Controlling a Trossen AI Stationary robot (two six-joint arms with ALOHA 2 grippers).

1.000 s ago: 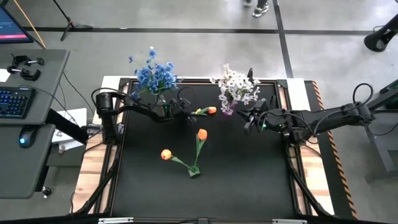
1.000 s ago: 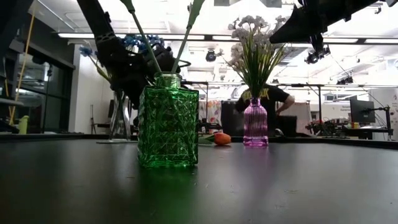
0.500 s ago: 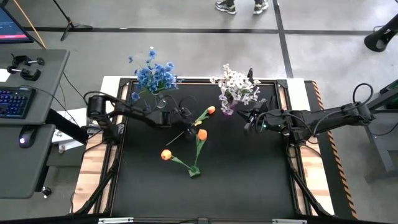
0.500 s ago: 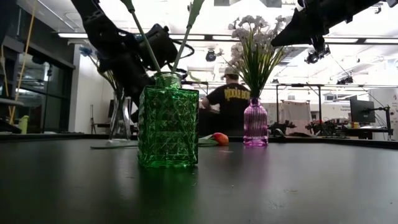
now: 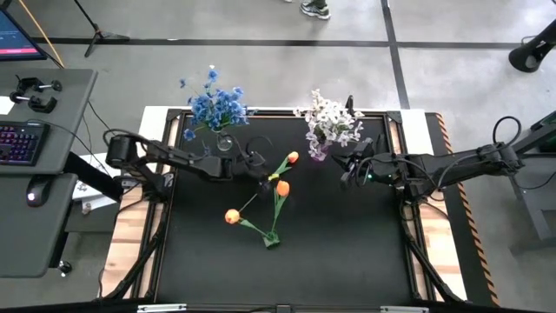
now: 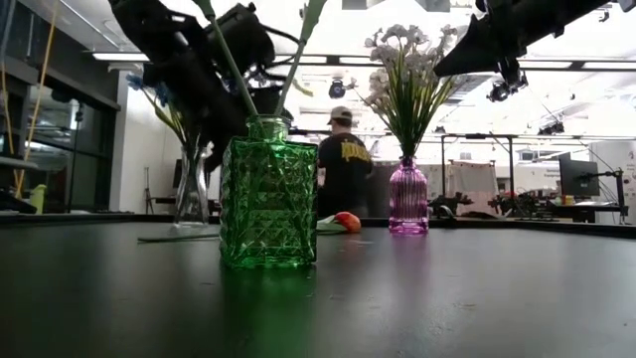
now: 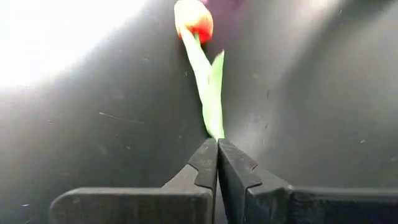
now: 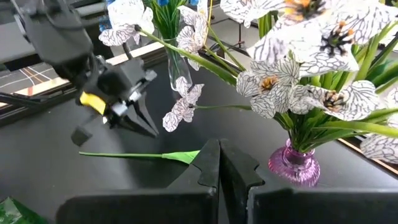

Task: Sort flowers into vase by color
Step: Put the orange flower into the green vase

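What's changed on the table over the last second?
The left gripper, now shut just above the loose orange tulip's stem, has dragged it toward the middle of the table, swinging the stem around. The right gripper, shut, kept hovering by the purple vase. The green vase and blue flowers stayed put.

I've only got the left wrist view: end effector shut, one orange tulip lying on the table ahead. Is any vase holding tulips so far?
Observer: Yes. A green vase near the table's middle holds two orange tulips.
Operator: Where is the other arm?
Observer: The right end effector is shut and hovers beside the purple vase that holds the white flowers.
Operator: And the blue ones?
Observer: The blue flowers stand in a clear vase at the table's far edge.
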